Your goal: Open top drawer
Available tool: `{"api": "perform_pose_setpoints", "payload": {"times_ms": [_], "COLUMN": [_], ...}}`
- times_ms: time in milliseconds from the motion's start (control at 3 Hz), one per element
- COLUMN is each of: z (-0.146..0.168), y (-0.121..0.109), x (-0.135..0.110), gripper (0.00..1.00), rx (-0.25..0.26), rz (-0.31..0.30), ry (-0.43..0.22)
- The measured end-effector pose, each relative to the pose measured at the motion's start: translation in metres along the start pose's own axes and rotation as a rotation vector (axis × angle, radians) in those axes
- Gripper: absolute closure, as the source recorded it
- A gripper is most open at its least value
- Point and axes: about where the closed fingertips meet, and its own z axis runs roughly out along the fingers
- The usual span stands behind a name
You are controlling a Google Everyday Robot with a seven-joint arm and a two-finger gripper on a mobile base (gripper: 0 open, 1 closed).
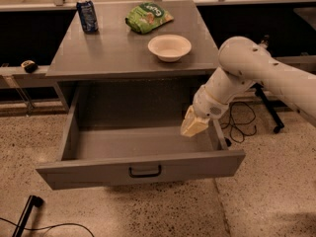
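Now the wide grey top drawer (89, 174) stands pulled far out from under the grey rectangular surface (113, 53), its plain grey inside open to view and its small black bar handle (145, 171) at the centre of the front panel. The robot's cream-coloured hand (194, 122) hangs inside the drawer's right side, close to the right wall and just below the front right corner of the surface. It is half open, but I cannot tell whether it touches the drawer. The thick white arm (247, 68) reaches down to it from the right, crossing in front of the surface's right edge.

On the surface, a blue drink can (88, 15) stands upright near the far left corner, a green crinkled snack bag (148, 17) lies by the far edge, and a shallow cream bowl (169, 47) sits towards the right edge. Loose black cables (242, 127) lie on the speckled floor (276, 191) right of the drawer.
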Motion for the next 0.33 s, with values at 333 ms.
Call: {"api": "perform_pose_setpoints", "payload": {"times_ms": [333], "z": [0.0], "y": [0.0], "x": [0.0], "gripper": [0.29], "rx": [0.0], "rz": [0.0], "ry": [0.0]}}
